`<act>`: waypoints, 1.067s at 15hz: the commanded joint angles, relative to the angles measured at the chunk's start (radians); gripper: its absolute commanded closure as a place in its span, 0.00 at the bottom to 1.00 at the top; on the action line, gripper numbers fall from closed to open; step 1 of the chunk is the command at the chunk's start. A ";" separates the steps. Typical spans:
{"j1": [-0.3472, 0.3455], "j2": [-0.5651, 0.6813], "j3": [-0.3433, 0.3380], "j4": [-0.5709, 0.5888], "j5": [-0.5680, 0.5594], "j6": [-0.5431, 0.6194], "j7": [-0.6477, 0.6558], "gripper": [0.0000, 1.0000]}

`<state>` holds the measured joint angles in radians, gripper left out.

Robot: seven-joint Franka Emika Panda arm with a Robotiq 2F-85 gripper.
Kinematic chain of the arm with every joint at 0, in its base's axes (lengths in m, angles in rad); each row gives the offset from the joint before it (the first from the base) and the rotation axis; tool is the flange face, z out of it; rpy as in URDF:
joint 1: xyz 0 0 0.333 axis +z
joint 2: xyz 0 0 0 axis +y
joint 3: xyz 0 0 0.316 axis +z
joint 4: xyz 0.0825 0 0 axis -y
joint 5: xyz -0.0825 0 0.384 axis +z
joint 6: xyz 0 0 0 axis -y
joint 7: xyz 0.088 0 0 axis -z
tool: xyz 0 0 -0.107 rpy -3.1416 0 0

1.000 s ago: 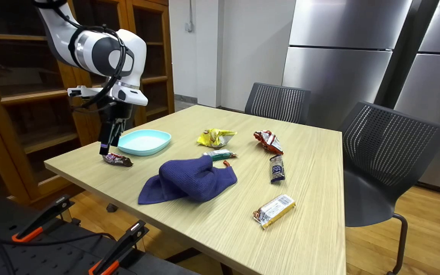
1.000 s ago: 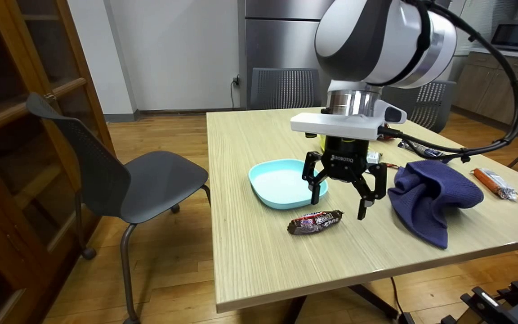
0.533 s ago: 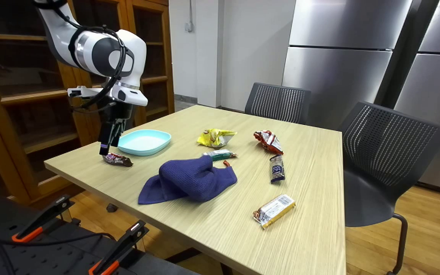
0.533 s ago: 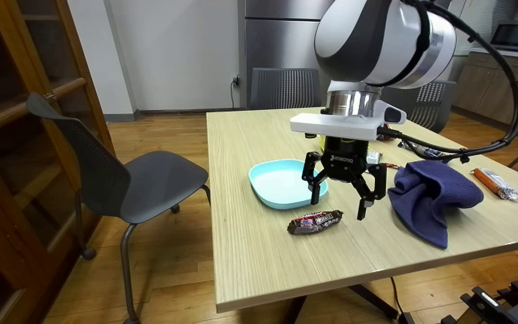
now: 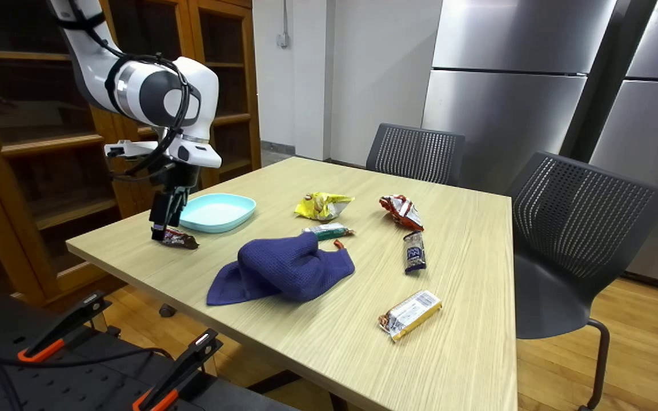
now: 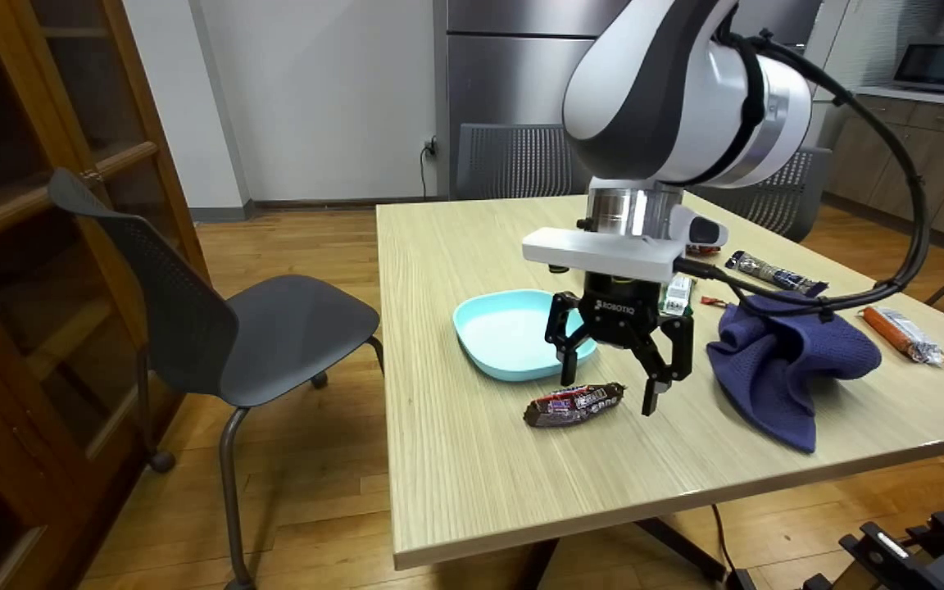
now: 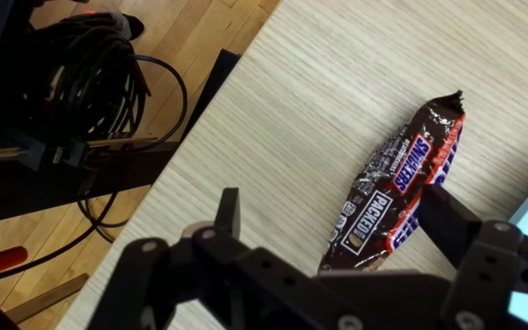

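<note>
Got the gripper [image 6: 609,395] hanging low over a Snickers bar [image 7: 385,190], jaws spread wide, though I can't tell if a fingertip is touching it. The bar's lying on the near left part of the counter [image 6: 472,475]: shiny, crinkly dark brown wrapper, blue-and-white logo bordered in red, a white-framed "PACKED" patch, a red stripe down one side and a jagged crimped end. On its far side and slightly left in an exterior view there's a turquoise dish [image 6: 513,329], with a bunched-up navy towel [image 6: 800,348] off to the right.
</note>
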<state>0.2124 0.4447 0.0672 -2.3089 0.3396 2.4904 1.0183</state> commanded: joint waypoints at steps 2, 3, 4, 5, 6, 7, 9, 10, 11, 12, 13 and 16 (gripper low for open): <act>0.026 0.045 -0.007 0.031 -0.016 0.072 0.038 0.00; 0.031 0.051 -0.007 0.032 -0.016 0.087 0.039 0.00; 0.035 0.057 -0.008 0.034 -0.017 0.099 0.040 0.00; 0.039 0.065 -0.008 0.037 -0.019 0.106 0.042 0.00; 0.042 0.072 -0.008 0.039 -0.019 0.111 0.042 0.00; 0.047 0.079 -0.009 0.042 -0.021 0.113 0.043 0.00; 0.051 0.088 -0.007 0.044 -0.019 0.113 0.040 0.00; 0.051 0.090 -0.005 0.045 -0.017 0.112 0.036 0.00; 0.052 0.090 -0.005 0.044 -0.015 0.114 0.035 0.25; 0.054 0.091 -0.006 0.045 -0.015 0.114 0.036 0.26; 0.053 0.091 -0.004 0.045 -0.012 0.114 0.033 0.35; 0.051 0.092 -0.002 0.048 -0.010 0.110 0.030 0.58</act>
<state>0.2555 0.5302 0.0663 -2.2768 0.3396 2.5989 1.0203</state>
